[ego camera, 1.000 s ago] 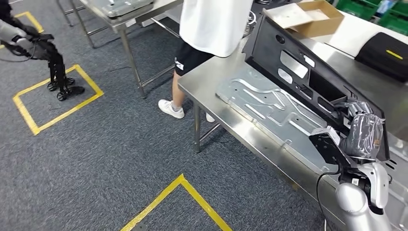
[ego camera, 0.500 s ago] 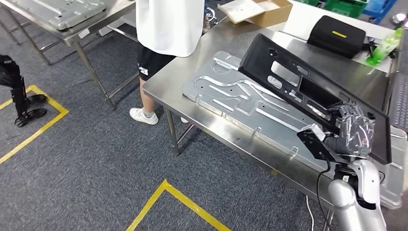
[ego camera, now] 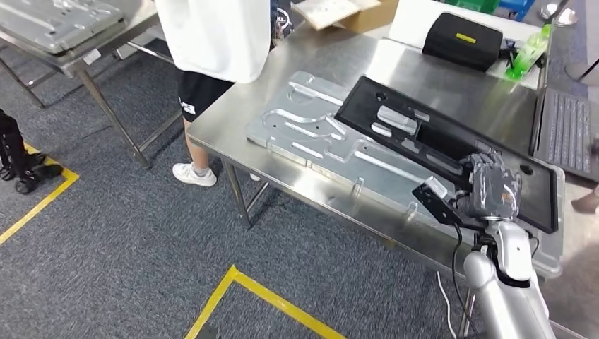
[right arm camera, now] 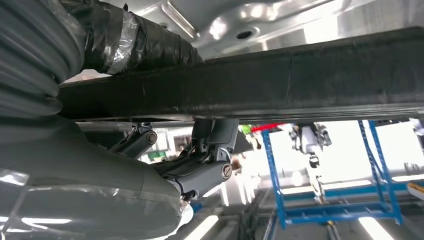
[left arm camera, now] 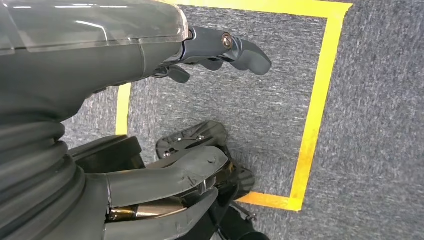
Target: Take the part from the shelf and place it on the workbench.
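Grey carpet (ego camera: pixel 127 233) with yellow floor tape (ego camera: pixel 272 300) runs under everything; near the bottom the left hand (left arm camera: pixel 150 125) hangs over it, fingers apart and holding nothing. Further along, a person in a white shirt (ego camera: pixel 212 35) stands at the stainless workbench (ego camera: pixel 332 205), whose brushed top is smooth and reflective. On it lies a stamped metal plate (ego camera: pixel 311 134), pale and ribbed with raised channels, so it is an uneven bed. Over that plate rests the part, a long black plastic panel (ego camera: pixel 438 141), matte, flat and thin, pierced with rectangular cutouts and small round holes. At the right, the right hand (ego camera: pixel 487 187) grips the panel's near edge, thumb on one face and fingers on the other. To set it down well, I would lower that edge level until the panel bears fully on the plate, then ease the fingers apart without dragging it.
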